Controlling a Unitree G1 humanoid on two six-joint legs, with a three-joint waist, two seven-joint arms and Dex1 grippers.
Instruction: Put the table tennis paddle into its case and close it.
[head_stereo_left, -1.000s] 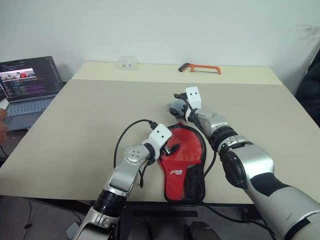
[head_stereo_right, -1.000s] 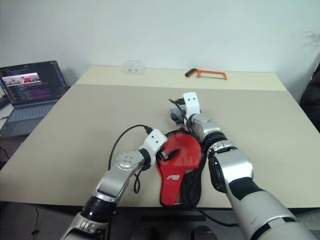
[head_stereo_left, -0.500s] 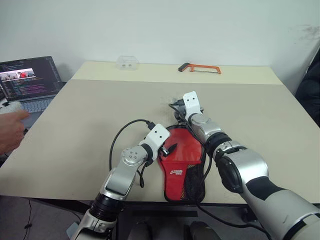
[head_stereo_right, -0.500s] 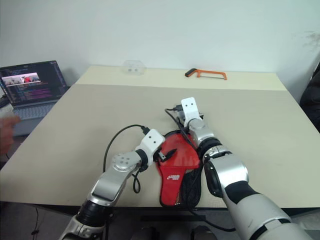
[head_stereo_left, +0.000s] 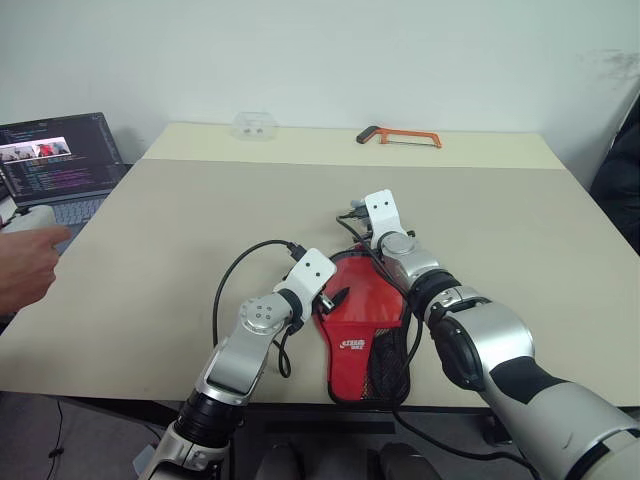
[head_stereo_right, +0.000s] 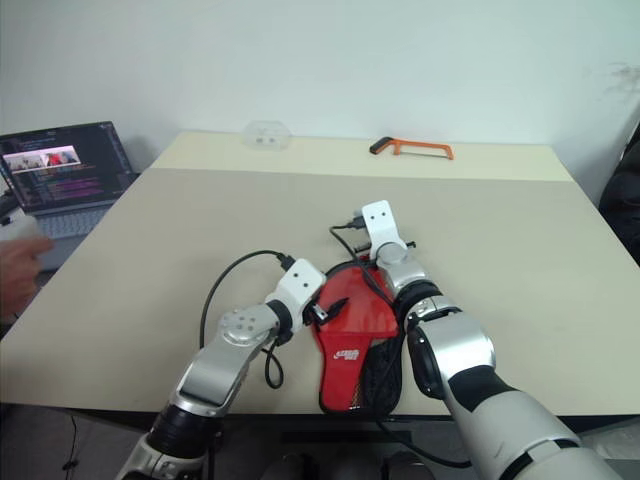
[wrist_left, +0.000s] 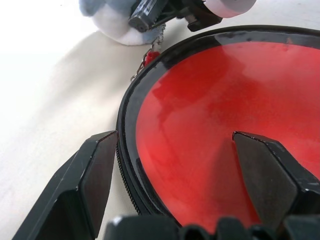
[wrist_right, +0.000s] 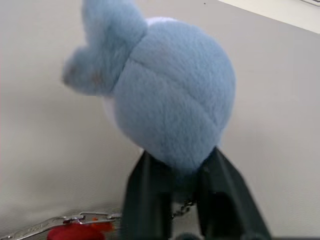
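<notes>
1. Near the front edge of the beige tabletop (head_stereo_left: 180, 230), about midway along it, lay the soft paddle-shaped zip case (head_stereo_left: 362, 330), red face with white logo and black mesh pocket upward, its narrow end toward that edge.
2. You could not see the table tennis paddle as a separate thing; it was probably inside the case already, so the closing step looked to be the one in hand.
3. Your right gripper (wrist_right: 172, 200) sat at the case's round far end with its black fingers (wrist_right: 145, 195) pinched narrow, seemingly on the small chain below a fluffy pale-blue and white plush charm (wrist_right: 160, 95) that hangs by the red zip pull (wrist_left: 150, 56).
4. Your left gripper (wrist_left: 187, 187) stood wide, one finger outside the case's rim and the other over its red face, holding nothing.
5. Next, as I judge it, you needed the left gripper to steady the case while the right drew the pull along the rim.
</notes>
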